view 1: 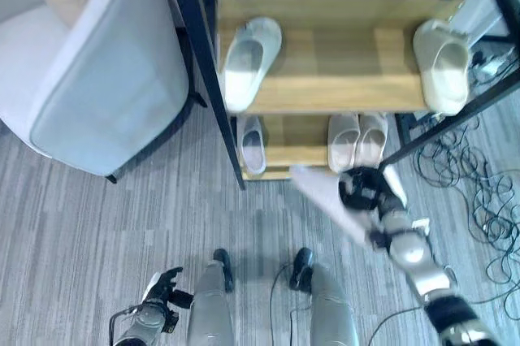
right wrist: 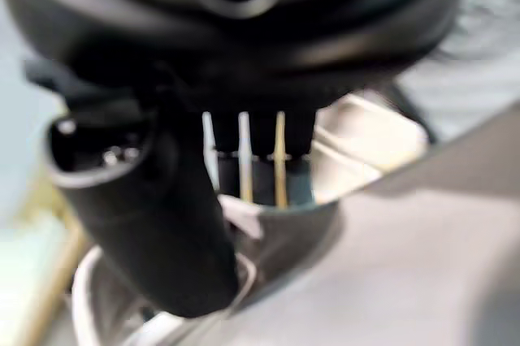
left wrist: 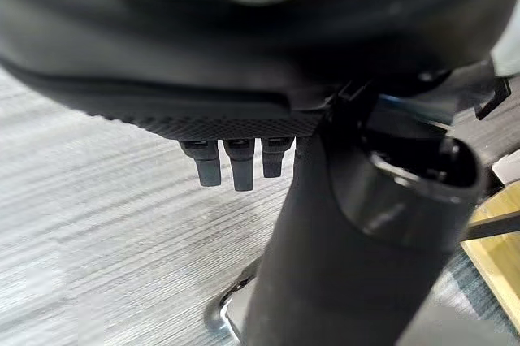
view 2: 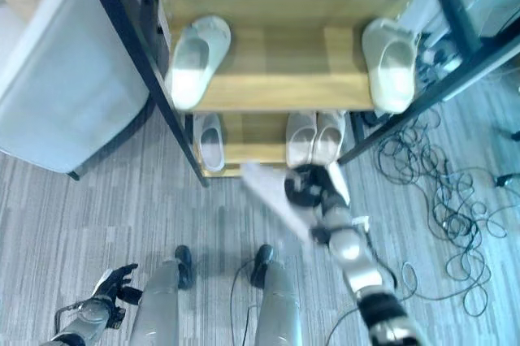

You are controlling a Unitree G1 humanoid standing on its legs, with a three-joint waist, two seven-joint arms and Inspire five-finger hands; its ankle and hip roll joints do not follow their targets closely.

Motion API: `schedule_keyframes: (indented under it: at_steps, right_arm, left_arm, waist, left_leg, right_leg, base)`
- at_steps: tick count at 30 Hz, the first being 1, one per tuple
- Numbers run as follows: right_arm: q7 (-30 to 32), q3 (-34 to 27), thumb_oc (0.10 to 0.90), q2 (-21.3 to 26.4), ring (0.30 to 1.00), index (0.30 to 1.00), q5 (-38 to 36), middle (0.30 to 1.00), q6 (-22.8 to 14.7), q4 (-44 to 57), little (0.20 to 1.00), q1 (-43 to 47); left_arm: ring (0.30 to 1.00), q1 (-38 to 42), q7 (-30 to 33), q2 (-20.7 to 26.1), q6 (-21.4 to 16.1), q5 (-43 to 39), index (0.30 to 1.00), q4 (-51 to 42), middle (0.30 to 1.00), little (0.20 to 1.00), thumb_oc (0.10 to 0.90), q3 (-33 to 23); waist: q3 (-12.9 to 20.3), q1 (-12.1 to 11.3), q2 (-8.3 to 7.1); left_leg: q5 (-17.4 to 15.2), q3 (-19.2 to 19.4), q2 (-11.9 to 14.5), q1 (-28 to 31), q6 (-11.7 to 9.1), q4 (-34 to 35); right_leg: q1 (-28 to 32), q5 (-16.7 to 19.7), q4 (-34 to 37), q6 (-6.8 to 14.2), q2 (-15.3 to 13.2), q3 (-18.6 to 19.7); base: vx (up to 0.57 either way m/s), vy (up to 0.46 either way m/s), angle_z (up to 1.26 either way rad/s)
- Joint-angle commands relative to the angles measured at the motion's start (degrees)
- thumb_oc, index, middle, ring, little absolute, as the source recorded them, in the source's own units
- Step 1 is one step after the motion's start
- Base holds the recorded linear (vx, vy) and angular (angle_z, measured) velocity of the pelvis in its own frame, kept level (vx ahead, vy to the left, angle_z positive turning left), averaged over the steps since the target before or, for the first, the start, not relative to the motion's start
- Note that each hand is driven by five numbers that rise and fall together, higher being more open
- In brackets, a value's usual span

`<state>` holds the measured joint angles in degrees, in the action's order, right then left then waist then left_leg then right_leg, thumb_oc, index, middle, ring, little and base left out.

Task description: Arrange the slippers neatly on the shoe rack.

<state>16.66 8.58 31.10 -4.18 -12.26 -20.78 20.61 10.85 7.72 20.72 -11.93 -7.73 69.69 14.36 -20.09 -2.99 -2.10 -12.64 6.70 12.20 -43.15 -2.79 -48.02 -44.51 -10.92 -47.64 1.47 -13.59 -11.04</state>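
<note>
A pale slipper is gripped by the right robot hand right of centre, angled toward the rack's lower shelf beside the pair there, presumably for lining up. Left robot hand hangs relaxed, lower left.

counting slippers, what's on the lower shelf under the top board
Three pale slippers show on the lower shelf: one left, a pair right. The top board covers their toes and the shelf's back.

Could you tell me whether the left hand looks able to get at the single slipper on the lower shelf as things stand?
Probably not: the left hand hangs low beside the robot, well short of the lone slipper on the lower shelf, and the rack's dark post stands in between.
</note>
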Motion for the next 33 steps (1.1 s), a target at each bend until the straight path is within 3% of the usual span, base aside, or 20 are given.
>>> schedule_keyframes:
  at_steps: [1,4,9,13,19,20,26,33]
  right_arm:
    - [5.75,-0.98,0.400,1.98,0.300,0.300,1.86,0.300,-6.41,7.82,0.300,0.88]
    - [7.34,-0.99,0.400,2.81,0.300,0.300,0.88,0.300,-6.88,6.06,0.300,3.93]
    - [7.52,2.03,0.400,5.43,0.300,0.300,-4.21,0.300,-7.63,3.89,0.300,10.99]
    - [9.87,6.21,0.400,10.39,0.300,0.300,-6.19,0.300,-8.33,-1.63,0.300,23.19]
    - [12.56,11.86,0.400,16.03,0.300,0.300,-9.56,0.300,-9.31,-5.00,0.300,38.22]
    - [12.81,13.43,0.400,16.83,0.300,0.300,-10.78,0.300,-9.38,-6.54,0.300,41.31]
    - [12.10,17.28,0.400,17.50,0.300,0.300,-18.70,0.300,-10.36,-13.02,0.300,50.06]
    - [9.92,25.47,0.400,18.24,0.300,0.300,-23.55,0.300,-9.53,-23.95,0.300,61.12]
  left_arm:
    - [0.900,-1.79,1.42,-2.91,-2.47,-2.71,0.900,-0.02,0.900,0.900,0.800,-0.07]
    - [0.900,-1.40,1.78,-2.07,-2.83,-4.32,0.900,0.33,0.900,0.900,0.800,-0.66]
    - [0.900,-0.02,1.92,-0.51,-3.63,-15.45,0.900,0.18,0.900,0.900,0.800,-4.64]
    - [0.900,2.40,3.88,0.72,-5.42,-22.49,0.900,-1.17,0.900,0.900,0.800,-5.85]
    - [0.900,3.20,7.06,2.00,-7.64,-26.43,0.900,-2.79,0.900,0.900,0.800,-5.06]
    - [0.900,3.16,7.68,1.78,-8.07,-28.26,0.900,-3.33,0.900,0.900,0.800,-4.43]
    - [0.900,1.12,8.48,2.30,-9.12,-32.64,0.900,-5.65,0.900,0.900,0.800,-3.57]
    - [0.900,0.32,8.91,3.58,-10.20,-35.39,0.900,-5.53,0.900,0.900,0.800,-3.89]
  waist:
    - [2.52,-0.47,1.67]
    - [2.73,-0.70,2.15]
    - [3.61,-1.69,2.63]
    - [5.71,-2.76,2.99]
    - [5.77,-3.59,2.61]
    - [4.21,-3.78,3.10]
    - [-1.50,-4.44,4.92]
    - [-5.93,-5.40,5.86]
  left_leg:
    - [-9.90,-2.24,-0.25,-1.74,1.80,-8.45]
    - [-12.12,-3.50,0.33,-7.10,2.53,-14.13]
    - [-16.39,-6.76,1.19,-19.76,3.89,-28.04]
    - [-20.00,-9.56,0.51,-31.77,4.50,-41.65]
    - [-24.61,-13.75,-0.66,-43.04,4.91,-58.69]
    - [-25.95,-15.86,-1.06,-44.38,5.18,-63.53]
    - [-28.66,-21.13,-2.64,-45.64,5.61,-75.18]
    - [-29.63,-23.52,-3.72,-46.78,5.33,-81.11]
  right_leg:
    - [-2.23,-7.45,-5.90,1.78,0.28,2.92]
    - [-7.80,-9.85,-11.41,0.94,0.22,3.84]
    - [-19.77,-14.81,-24.76,-1.13,0.17,5.45]
    - [-31.96,-19.35,-39.20,-2.82,0.06,6.68]
    - [-44.53,-24.73,-58.56,-4.82,-0.07,10.57]
    - [-45.44,-26.72,-63.80,-5.38,-0.26,11.98]
    - [-45.45,-31.02,-75.26,-7.02,-1.17,14.13]
    - [-45.45,-32.92,-80.76,-8.07,-1.85,15.23]
  base:
    - [-0.06,-0.010,-0.03]
    - [-0.06,-0.005,-0.02]
    - [-0.05,-0.036,-0.02]
    - [0.03,-0.030,-0.01]
    - [0.11,-0.004,0.02]
    - [0.10,0.028,0.03]
    - [0.04,0.008,0.05]
    - [-0.03,-0.020,0.07]
